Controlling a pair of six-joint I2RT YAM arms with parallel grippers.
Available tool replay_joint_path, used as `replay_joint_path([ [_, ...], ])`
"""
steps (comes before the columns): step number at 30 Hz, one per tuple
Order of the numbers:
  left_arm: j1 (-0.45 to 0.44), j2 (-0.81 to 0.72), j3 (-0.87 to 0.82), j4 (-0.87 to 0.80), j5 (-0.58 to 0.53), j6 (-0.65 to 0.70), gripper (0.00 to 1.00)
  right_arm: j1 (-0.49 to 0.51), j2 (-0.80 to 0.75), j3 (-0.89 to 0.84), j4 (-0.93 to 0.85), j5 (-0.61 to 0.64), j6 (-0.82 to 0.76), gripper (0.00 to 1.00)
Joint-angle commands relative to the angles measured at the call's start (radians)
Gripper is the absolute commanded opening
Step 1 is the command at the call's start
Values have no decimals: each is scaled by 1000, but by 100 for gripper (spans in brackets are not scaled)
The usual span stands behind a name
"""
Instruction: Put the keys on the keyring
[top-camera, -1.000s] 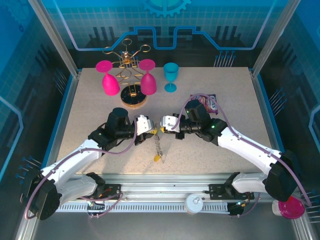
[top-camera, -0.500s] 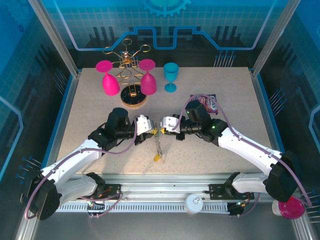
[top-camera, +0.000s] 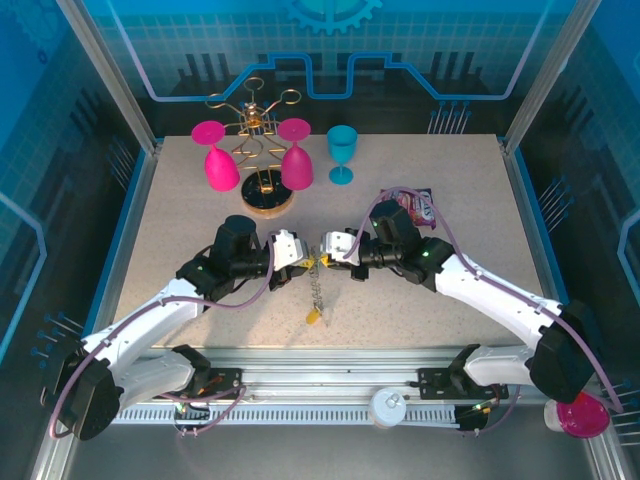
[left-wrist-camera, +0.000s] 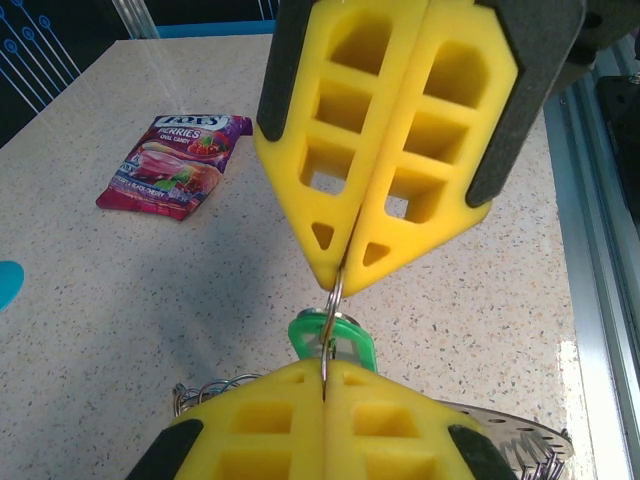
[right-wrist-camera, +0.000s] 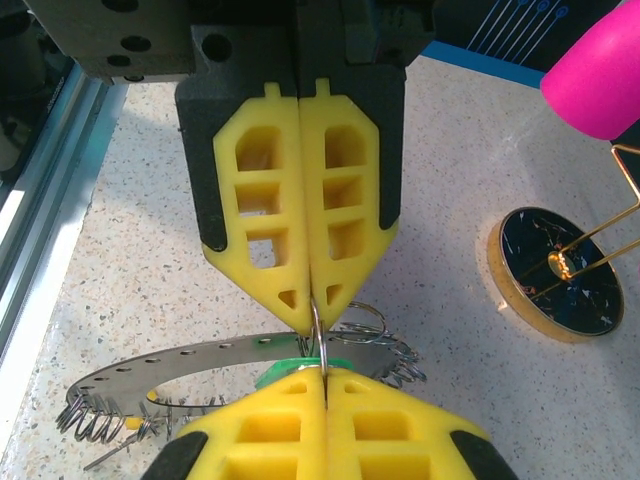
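You get bright, even light from overhead in the top view. The speckled surface (top-camera: 450, 200) reads clean, with only soft, short shadows under the arms, and the near aluminium rail (top-camera: 330, 365) catches mild glare. The backdrop glows blue. At the left wrist, the right pincer (left-wrist-camera: 345, 270) is sharp and saturated and casts a faint grey shadow on the surface, while the snack pouch (left-wrist-camera: 175, 165) looks slightly soft. At the right wrist, the pink glass (right-wrist-camera: 600, 75) blurs at the corner, the rack base (right-wrist-camera: 555, 270) shows small glints, and straight edges bow toward the borders.
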Motion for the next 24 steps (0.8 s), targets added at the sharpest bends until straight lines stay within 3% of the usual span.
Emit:
replay_joint_path([
  [1, 4, -4, 27, 24, 16, -8, 0, -8, 13, 4, 13, -8, 20, 0],
  [13, 4, -3, 29, 30, 20, -12, 0, -2, 28, 15, 21, 3, 28, 0],
  [24, 4, 0, 35, 15, 23, -14, 0, 19, 18, 19, -20, 28, -89, 0],
])
